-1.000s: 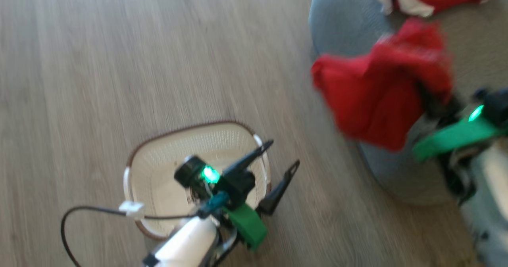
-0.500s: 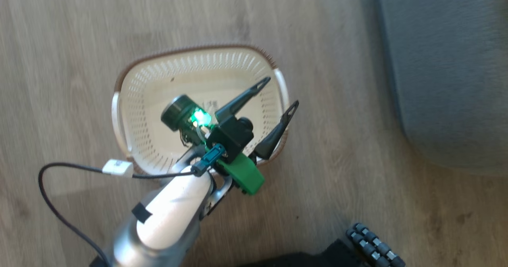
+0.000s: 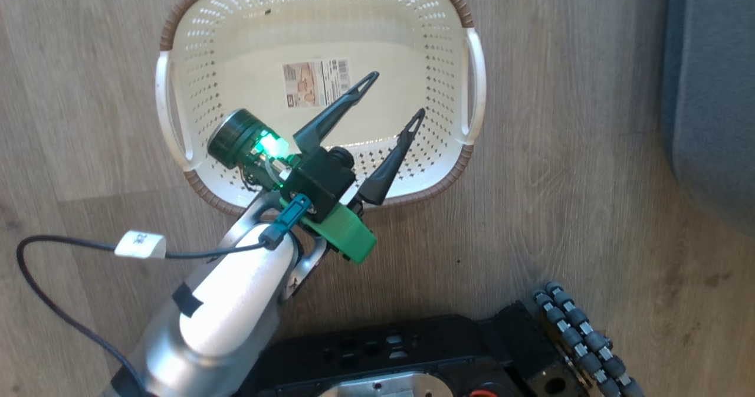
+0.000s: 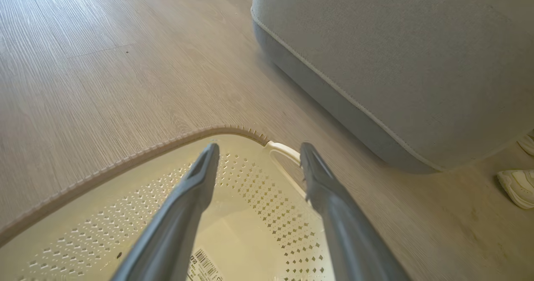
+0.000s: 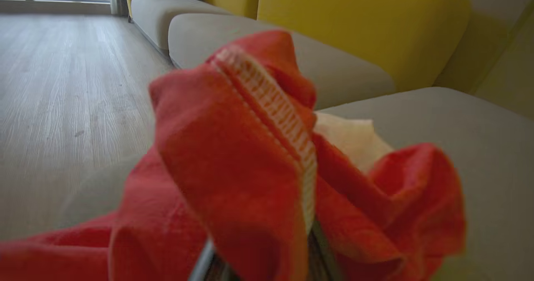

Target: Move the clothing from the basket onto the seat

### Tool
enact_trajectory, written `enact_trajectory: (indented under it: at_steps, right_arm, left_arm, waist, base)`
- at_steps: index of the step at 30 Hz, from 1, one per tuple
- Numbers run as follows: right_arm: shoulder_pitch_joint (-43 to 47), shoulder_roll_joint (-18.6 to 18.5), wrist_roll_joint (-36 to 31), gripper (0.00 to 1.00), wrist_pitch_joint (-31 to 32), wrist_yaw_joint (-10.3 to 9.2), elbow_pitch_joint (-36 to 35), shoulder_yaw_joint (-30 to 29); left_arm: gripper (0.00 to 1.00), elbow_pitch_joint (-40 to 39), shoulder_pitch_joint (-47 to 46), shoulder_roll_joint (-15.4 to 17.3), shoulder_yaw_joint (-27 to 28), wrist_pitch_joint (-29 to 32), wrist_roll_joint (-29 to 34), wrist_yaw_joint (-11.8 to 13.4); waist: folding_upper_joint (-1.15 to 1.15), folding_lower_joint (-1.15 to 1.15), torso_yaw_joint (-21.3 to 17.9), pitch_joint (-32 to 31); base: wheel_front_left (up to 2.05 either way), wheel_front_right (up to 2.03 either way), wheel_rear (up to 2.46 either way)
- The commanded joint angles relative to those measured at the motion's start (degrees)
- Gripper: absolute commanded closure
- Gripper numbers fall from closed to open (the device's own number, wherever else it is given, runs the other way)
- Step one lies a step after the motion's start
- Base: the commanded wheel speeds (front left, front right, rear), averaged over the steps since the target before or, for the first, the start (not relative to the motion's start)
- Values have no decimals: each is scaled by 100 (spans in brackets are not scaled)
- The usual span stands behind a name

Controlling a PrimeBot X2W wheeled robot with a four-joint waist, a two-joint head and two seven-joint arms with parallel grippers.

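As left end effector [image 3: 398, 93] gapes, right end effector [image 5: 259, 264] grips clothing [image 5: 233, 155].

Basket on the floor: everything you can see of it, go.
The oval cream-white plastic basket has diamond-perforated walls, a brown woven-look rim and two white side handles. It stands upright on the wooden floor, beside the grey fabric seat cushion, empty apart from a label sticker on its bottom. The open left pincer hangs over it, apparently not touching.

Basket [image 3: 194, 99], my twelve o'clock: smooth perforated cream plastic, brown woven-look rim. Floor [image 3: 560, 167]: matt wood grain. Seat [image 3: 714, 90], three o'clock: grey woven cloth. Clothing [image 5: 233, 181]: soft red cloth. My left fingers [image 3: 330, 115]: matt dark plastic.
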Motion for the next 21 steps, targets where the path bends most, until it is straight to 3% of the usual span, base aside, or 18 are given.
enact_trajectory:
  at_steps: [1,2,4,8,13,18,21]
  right_arm:
    - [113,-32,-144,68,-113,-2,-78,-123]
    - [155,66,-208,55,-144,-2,-6,-147]
    - [228,245,-307,0,-185,-2,88,-164]
    - [367,440,-378,0,-208,-2,84,-142]
    - [977,676,-265,0,-213,-2,-417,158]
    - [2095,826,-82,0,-214,-2,-975,911]
    - [3131,1006,148,0,-214,-2,-1689,1489]
  left_arm:
    - [0,-203,72,77,136,-28,33,60]
    - [0,-208,82,94,165,-28,25,83]
    - [0,-225,119,139,236,-28,-1,133]
    - [0,-234,186,198,324,-28,-44,191]
    - [0,-153,320,168,432,-28,-175,252]
    - [0,101,624,6,713,-28,-485,442]
    - [0,289,949,-95,1016,-28,-796,533]
  waist:
    - [0,-2,-3,77]
    - [0,-2,-22,49]
    - [0,-2,-78,-44]
    - [0,-2,-181,-260]
    - [0,-2,-337,-837]
    - [0,-2,-437,-1636]
    - [0,-2,-405,-2292]
  base:
    - [0,0,0]
    - [0,0,0]
    - [0,0,0]
    - [0,0,0]
    - [0,0,0]
    - [0,0,0]
    - [0,0,0]
